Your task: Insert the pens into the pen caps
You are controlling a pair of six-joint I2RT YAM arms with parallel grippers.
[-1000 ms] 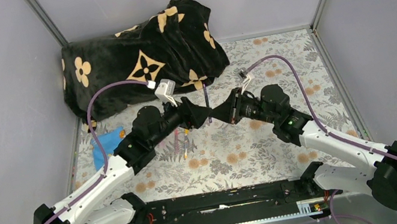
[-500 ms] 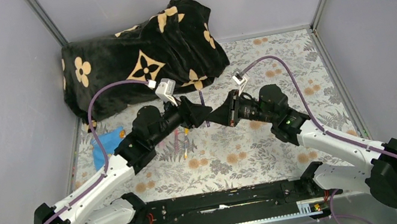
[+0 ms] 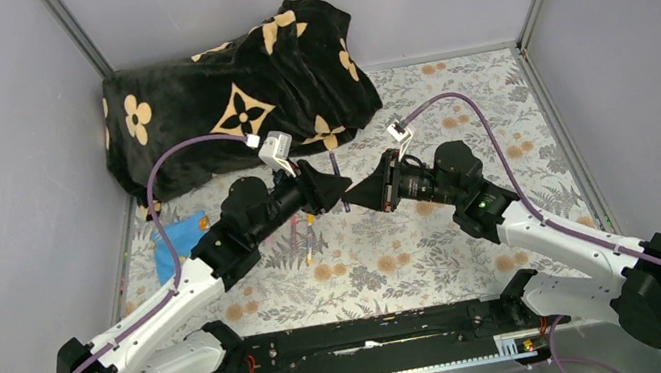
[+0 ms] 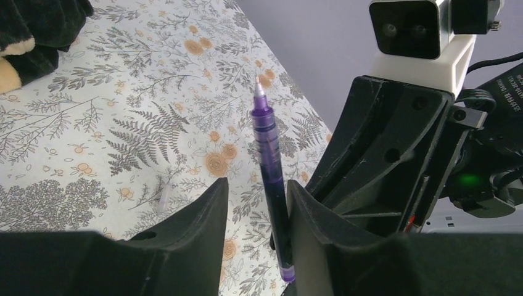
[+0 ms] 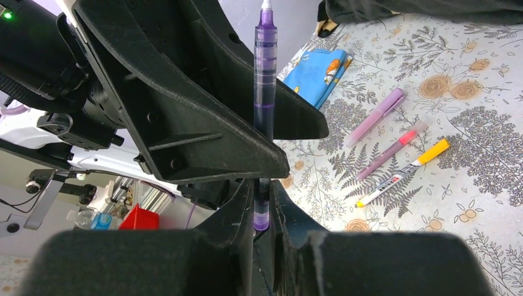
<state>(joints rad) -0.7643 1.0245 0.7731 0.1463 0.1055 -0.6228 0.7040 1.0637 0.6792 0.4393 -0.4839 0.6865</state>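
Held the purple pen point(image 5: 266, 74) level in the right gripper point(image 5: 261, 191), fingers pinched narrow on its near end, bare tip pointing to the far side. Met the left gripper point(image 4: 256, 194) nose to nose above the middle of the flowered table point(image 3: 399, 256). Spread the left fingers point(image 4: 203, 216) partly apart on either side of the same pen, barrel closer to one finger; could not tell whether touching. Noted three more on the table below, side by side: a lilac pen point(image 5: 376, 117), a pink pen point(image 5: 395, 148) and a white pen point(image 5: 388, 185) with an orange-yellow cap point(image 5: 436, 150), near a blue cloth point(image 5: 314, 65). Noted a black blanket point(image 3: 218, 84) with tan flowers at the far left.
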